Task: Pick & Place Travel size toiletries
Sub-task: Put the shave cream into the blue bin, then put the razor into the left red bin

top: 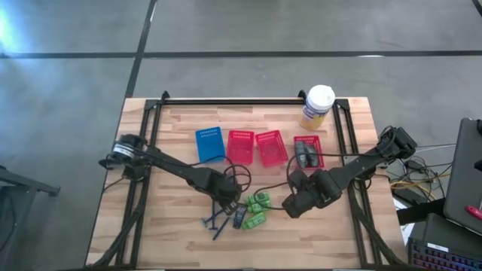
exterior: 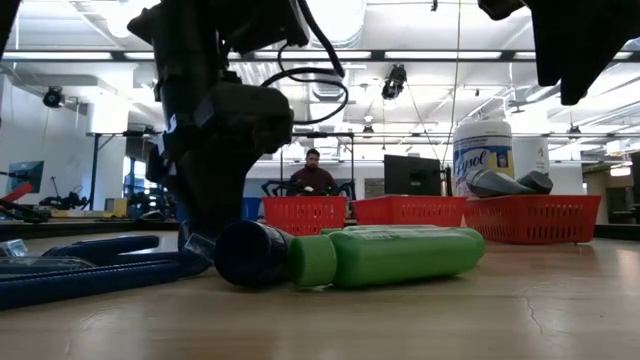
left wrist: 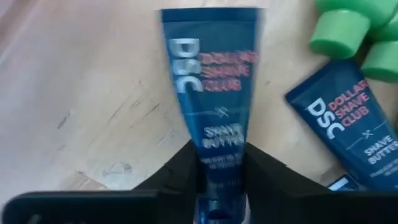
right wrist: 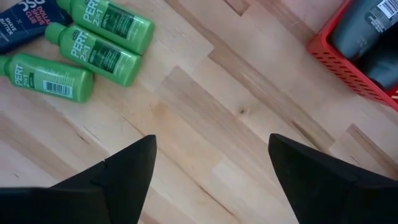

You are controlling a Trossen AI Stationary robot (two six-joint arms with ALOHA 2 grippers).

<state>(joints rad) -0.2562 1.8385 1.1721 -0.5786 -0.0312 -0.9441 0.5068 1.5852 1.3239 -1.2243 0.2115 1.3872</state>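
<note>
Done: grey tubes (top: 305, 154) already in right-hand red basket (top: 317, 141)
Left: green bottles (top: 258, 205), blue tubes at lower centre
Left gripper (left wrist: 221, 186): fingers pinching blue shave-butter tube (left wrist: 211, 93)
Right gripper (right wrist: 211, 168): fingers wide, empty

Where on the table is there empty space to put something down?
Bare wood lies in front of the rightmost red mesh basket, and left of the blue mesh basket. It is crowded around the green bottles and dark blue tubes.

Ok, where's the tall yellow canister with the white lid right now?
High view: the tall yellow canister stands at the wooden table's far right edge, just behind the rightmost red mesh basket.
</note>
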